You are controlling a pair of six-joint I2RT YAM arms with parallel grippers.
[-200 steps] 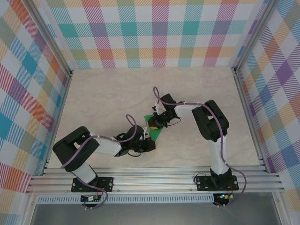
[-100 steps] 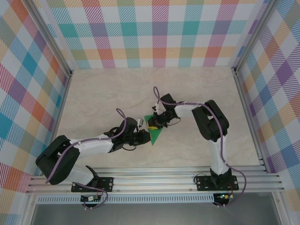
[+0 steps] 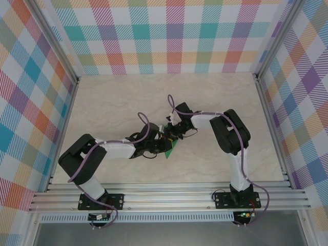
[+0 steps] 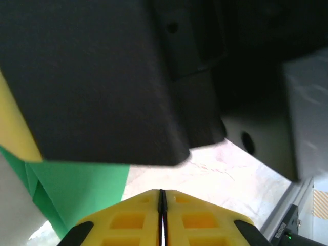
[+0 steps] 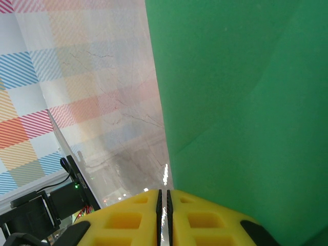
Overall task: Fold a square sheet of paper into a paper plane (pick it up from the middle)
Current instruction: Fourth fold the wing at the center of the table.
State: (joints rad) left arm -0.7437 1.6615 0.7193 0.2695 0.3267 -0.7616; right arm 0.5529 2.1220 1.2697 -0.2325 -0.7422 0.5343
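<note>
Green paper sheet (image 3: 172, 147), partly folded, lies mid-way across the table (image 3: 220, 102) beneath two meeting claws.
Left gripper (image 4: 161, 193) and right gripper (image 5: 163, 193) both show fingers nearly together. Their wrists cover most of the paper from above, with plaid walls (image 3: 169, 36) around.

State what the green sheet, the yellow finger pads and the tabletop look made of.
Sheet: thin paper, matte, with soft creases across it. Pads: probably moulded plastic, slightly glossy, with square recesses. Tabletop: pale marble-look surface, likely laminate; veining and a sheen show in the right wrist view.
</note>
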